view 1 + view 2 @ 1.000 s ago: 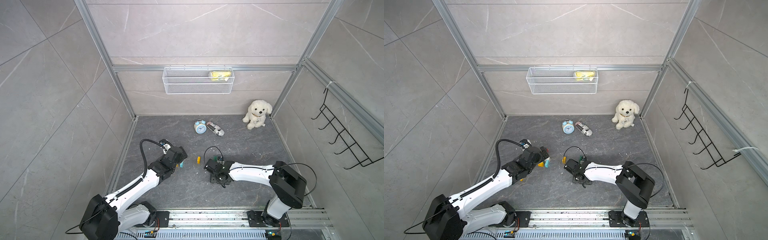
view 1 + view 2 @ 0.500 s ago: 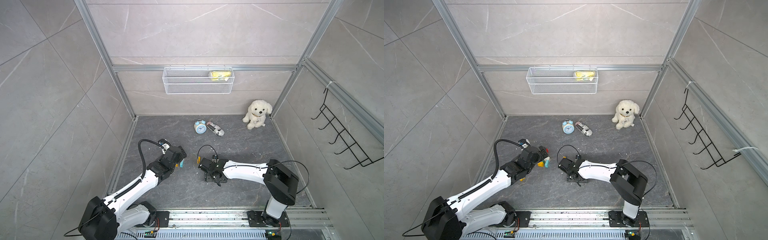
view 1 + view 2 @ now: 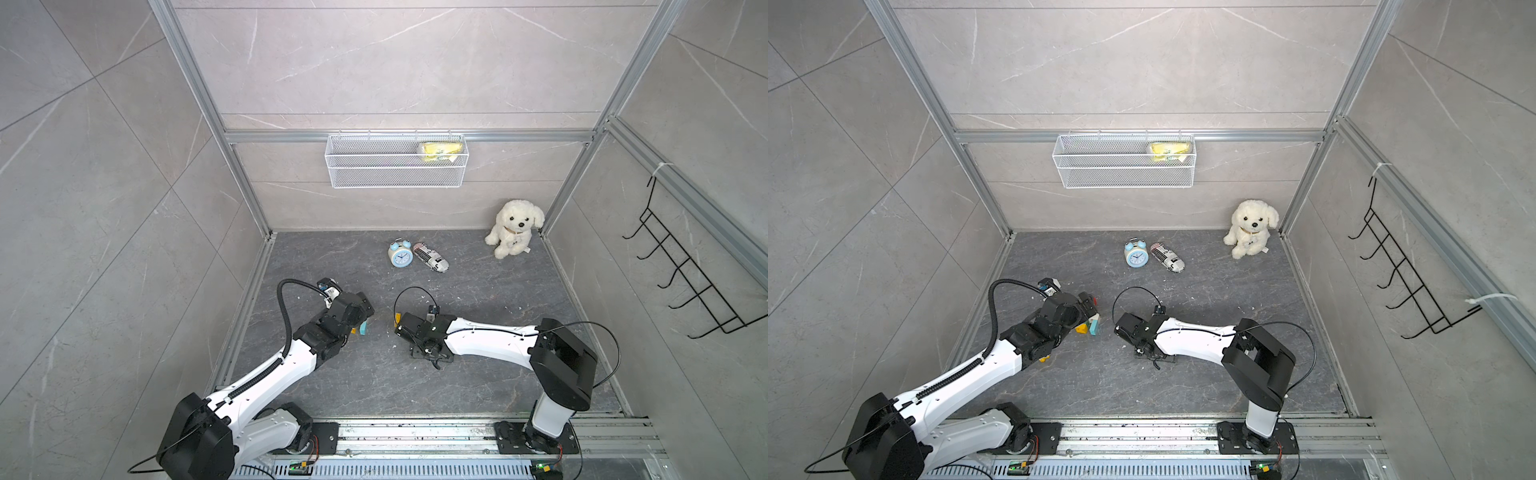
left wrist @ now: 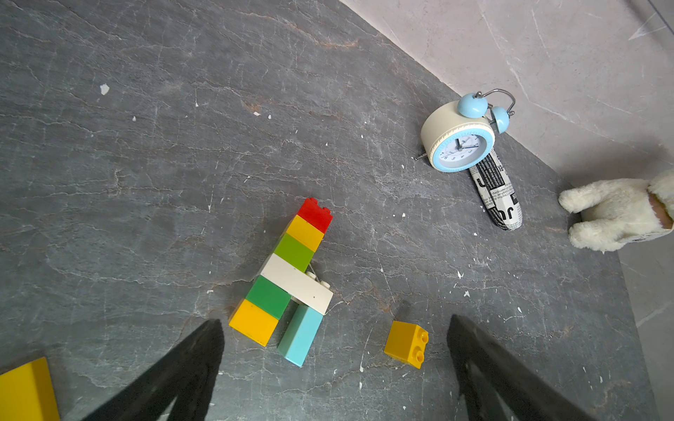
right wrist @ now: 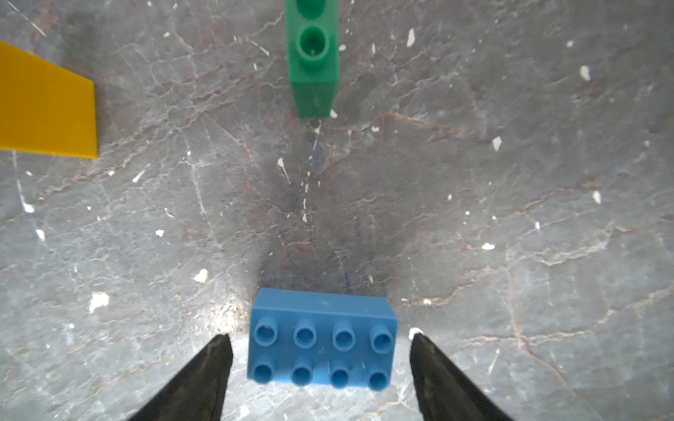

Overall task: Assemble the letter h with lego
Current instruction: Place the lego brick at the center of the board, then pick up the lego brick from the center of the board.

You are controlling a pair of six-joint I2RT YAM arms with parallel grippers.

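Observation:
In the left wrist view the lego assembly [image 4: 291, 277] lies flat on the dark floor: a red, yellow, green, white, green, yellow column with a light blue brick [image 4: 299, 335] under the white bar. A loose yellow brick [image 4: 406, 344] lies beside it. My left gripper [image 4: 334, 320] hangs open above them, holding nothing. In the right wrist view a blue eight-stud brick [image 5: 321, 339] lies on the floor between my open right gripper's [image 5: 320, 336] fingers, with a small gap on each side. A green brick [image 5: 313, 62] and a yellow brick [image 5: 43, 105] lie beyond. In a top view the two grippers [image 3: 365, 309] [image 3: 401, 328] face each other.
A blue alarm clock [image 3: 400, 254] and a newsprint roll [image 3: 431, 257] lie farther back, with a white plush dog [image 3: 513, 226] in the far right corner. A wire basket [image 3: 395, 166] hangs on the back wall and a black hook rack [image 3: 681, 274] on the right wall.
My right arm has moved left toward the left arm, and its jaws have widened. The left arm has barely moved.

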